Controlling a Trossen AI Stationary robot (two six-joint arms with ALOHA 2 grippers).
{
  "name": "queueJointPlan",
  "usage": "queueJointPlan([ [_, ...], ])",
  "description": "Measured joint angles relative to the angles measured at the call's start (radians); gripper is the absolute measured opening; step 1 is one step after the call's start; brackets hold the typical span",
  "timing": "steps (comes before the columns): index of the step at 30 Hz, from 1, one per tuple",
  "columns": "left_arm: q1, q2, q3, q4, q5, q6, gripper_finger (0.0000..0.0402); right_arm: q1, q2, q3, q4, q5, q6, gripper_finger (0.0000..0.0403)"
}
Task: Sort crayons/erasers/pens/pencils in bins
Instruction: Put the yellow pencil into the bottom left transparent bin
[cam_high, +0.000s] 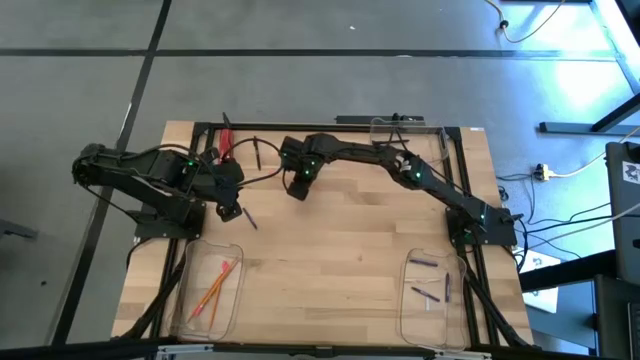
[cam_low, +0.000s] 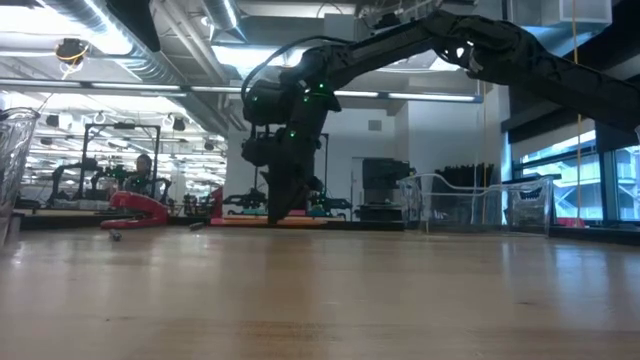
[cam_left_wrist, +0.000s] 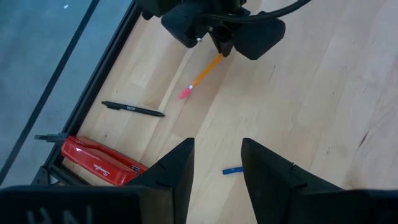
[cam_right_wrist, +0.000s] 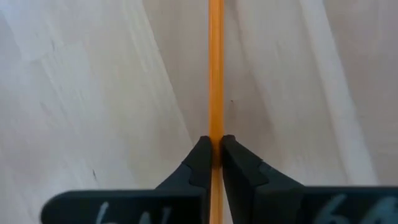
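Dark fingers of my right tool are pinched tight on a pencil. It runs straight out ahead of that tool over the wooden surface. From my left wrist I can see the same pencil poking out below my right tool, with its pink end pointing toward my left tool.

My left tool is part open and holds nothing. It waits high over the surface, off to the side of my right tool. Just ahead of it lies a small blue bit. Farther ahead lie a black pen and a red stapler.

I think my job now is to lift the pencil and carry it to the bin that already has 2 or 3 pencils in it. To do it well, I should keep the pinch firm, lift straight up, and let go only when I am over that bin.

From the low view I can see the pencil only as a thin strip. Its tip is cut off in my right wrist view. I cannot tell what the blue bit is.
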Motion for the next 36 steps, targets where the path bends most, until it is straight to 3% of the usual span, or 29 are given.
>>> queueJointPlan([
  [14, 0.000, 0.000, 0.000, 0.000, -0.002, 0.000, 0.0126, 0.030, -0.006, 0.002, -0.011, -0.005, -0.001, 0.0026],
  [26, 0.000, 0.000, 0.000, -0.001, -0.005, 0.004, 0.0126, 0.042, -0.107, 0.002, -0.009, 0.013, -0.012, 0.0026],
  [36, 0.000, 0.000, 0.000, 0.000, -0.007, 0.193, 0.0126, 0.098, -0.152, 0.002, 0.070, 0.082, -0.083, 0.0027],
])
